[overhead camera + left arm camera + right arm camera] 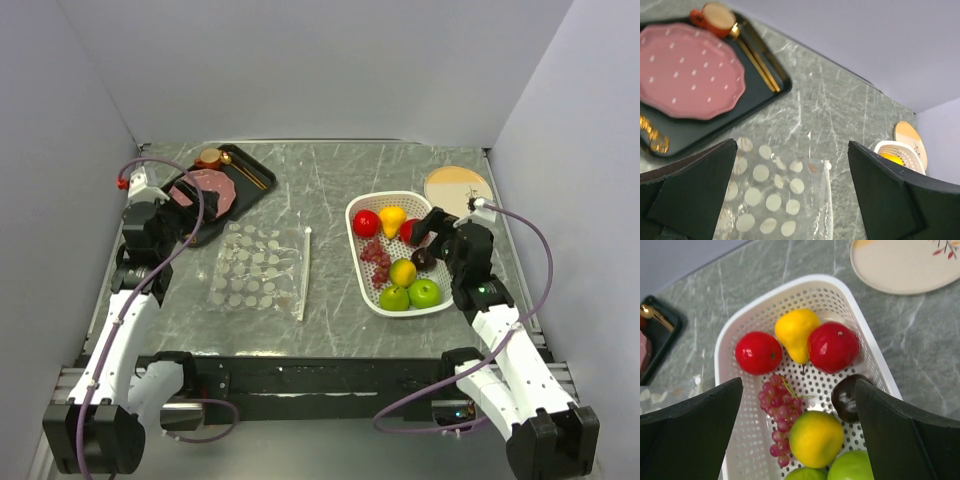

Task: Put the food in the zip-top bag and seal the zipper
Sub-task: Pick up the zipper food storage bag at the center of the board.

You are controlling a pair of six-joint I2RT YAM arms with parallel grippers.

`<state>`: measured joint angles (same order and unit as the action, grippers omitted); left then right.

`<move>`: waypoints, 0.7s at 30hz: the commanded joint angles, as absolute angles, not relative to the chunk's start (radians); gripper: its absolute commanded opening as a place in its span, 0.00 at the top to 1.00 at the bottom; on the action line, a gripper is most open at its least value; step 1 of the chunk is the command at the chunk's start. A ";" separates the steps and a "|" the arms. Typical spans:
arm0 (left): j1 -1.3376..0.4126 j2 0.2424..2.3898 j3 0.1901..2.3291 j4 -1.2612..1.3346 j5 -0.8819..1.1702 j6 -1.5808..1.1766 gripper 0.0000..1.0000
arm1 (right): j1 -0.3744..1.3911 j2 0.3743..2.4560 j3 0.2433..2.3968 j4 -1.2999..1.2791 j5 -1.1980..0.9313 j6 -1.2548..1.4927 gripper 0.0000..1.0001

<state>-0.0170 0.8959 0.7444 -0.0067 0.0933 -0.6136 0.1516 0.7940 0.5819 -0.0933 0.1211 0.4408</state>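
The clear polka-dot zip-top bag (258,268) lies flat on the table, its white zipper strip (304,272) along its right edge. It also shows in the left wrist view (771,190). The toy fruits sit in a white perforated basket (366,283): two red apples (758,352), a yellow pear-shaped fruit (796,332), reddish grapes (780,410), a yellow-orange citrus (816,438), a dark plum (846,399) and two green apples (412,294). My left gripper (790,200) is open above the bag's far left. My right gripper (799,440) is open over the basket, above the citrus.
A black tray (250,190) at the back left holds a pink plate (687,70), a small orange cup (712,19) and gold cutlery (757,62). A round cream plate (458,187) lies behind the basket. Grey walls enclose the table on three sides.
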 commanded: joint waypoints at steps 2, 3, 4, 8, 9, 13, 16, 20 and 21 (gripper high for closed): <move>-0.015 0.916 0.781 -0.147 -0.043 -0.748 0.01 | 0.150 0.785 0.603 -0.100 0.106 0.433 0.00; -0.012 0.926 0.788 -0.162 -0.037 -0.779 0.01 | 0.149 0.782 0.603 -0.089 0.088 0.431 0.00; -0.009 0.940 0.798 -0.193 -0.032 -0.791 0.01 | 0.149 0.781 0.606 -0.086 0.074 0.430 0.00; 0.034 1.041 0.830 -0.264 0.104 -0.779 0.01 | 0.149 0.799 0.633 -0.104 0.034 0.408 0.00; 0.034 1.048 0.830 -0.255 0.116 -0.769 0.01 | 0.149 0.805 0.640 -0.121 0.028 0.405 0.00; 0.006 1.025 0.813 -0.233 0.108 -0.694 0.01 | 0.150 0.839 0.672 -0.146 -0.021 0.391 0.00; -0.072 1.000 0.837 -0.309 0.014 -0.646 0.01 | 0.150 0.870 0.687 -0.163 -0.054 0.391 0.00; -0.205 0.994 0.851 -0.382 -0.058 -0.606 0.01 | 0.149 0.905 0.712 -0.196 -0.074 0.397 0.00; -0.237 0.994 0.850 -0.394 -0.081 -0.607 0.01 | 0.149 0.911 0.724 -0.213 -0.072 0.396 0.00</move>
<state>-0.1295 1.0164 0.8089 -0.3218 0.0086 -0.6674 0.1509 0.8928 0.6525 -0.1719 -0.0391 0.4061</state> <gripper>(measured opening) 0.994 0.998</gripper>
